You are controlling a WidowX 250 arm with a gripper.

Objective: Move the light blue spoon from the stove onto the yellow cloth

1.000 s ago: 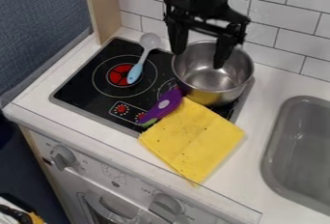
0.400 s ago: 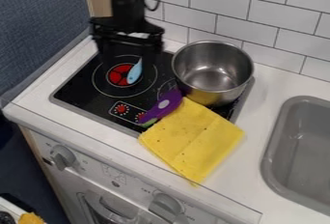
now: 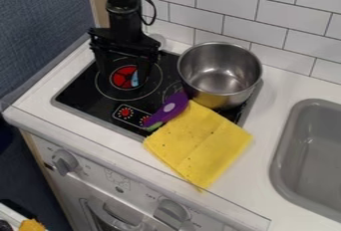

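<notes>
So the gripper (image 3: 123, 77) was hanging over the far left part of the black toy cooktop (image 3: 80, 93), fingers spread pretty wide, with the left red burner (image 3: 121, 77) showing between them. Nothing was pinched in there. The closest thing was the light blue spoon (image 3: 134, 79), lying on the cooktop, its handle end over that burner right by the right-hand finger. Couldn't tell if they were touching tbh, and the gripper hid a good chunk of the spoon. Its pale bowl (image 3: 158, 39) peeked out on the far side.

Over to the right, a shiny metal pot (image 3: 220, 75) stood upright on the cooktop. A purple toy (image 3: 169, 106) with a pale oval spot and a green near end lay just on its near left side. A folded yellow cloth (image 3: 200, 140) covered the cooktop's near right corner and spread onto the white table (image 3: 269, 113), with a gray sink (image 3: 319, 104) further right.
</notes>
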